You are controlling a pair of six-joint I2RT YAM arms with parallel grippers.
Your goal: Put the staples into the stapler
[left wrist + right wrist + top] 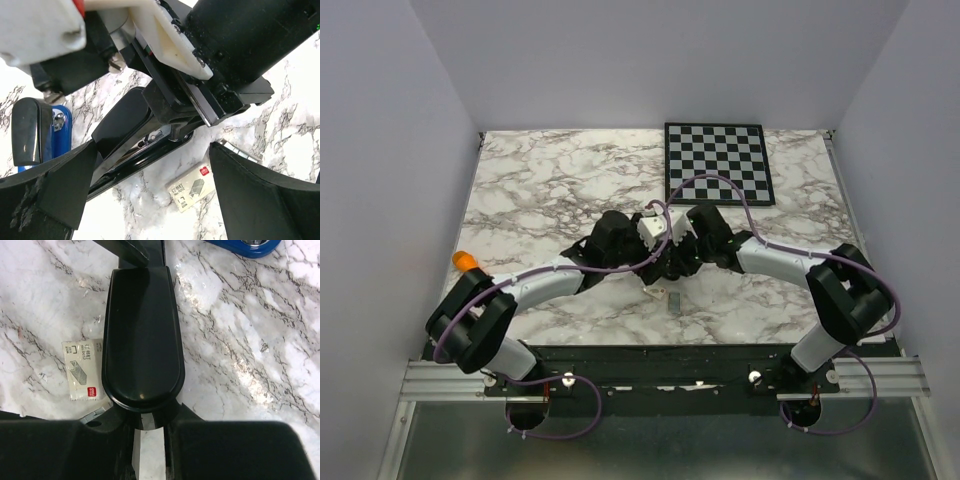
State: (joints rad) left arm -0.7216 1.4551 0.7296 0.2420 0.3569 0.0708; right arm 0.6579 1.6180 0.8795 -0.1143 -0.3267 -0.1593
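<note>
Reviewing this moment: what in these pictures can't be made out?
- Black stapler: in the top view, hidden under the left gripper and right gripper.
- Staples: left wrist view, mostly behind the left gripper's finger.
- Blue stapler: right wrist view, cut off by the top edge.
- White box print: too small to read.

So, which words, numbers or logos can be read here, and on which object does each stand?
On the small white staple box: dark print, a staple drawing, a red badge; all too blurred to read.
On the black stapler: no text visible.
</note>
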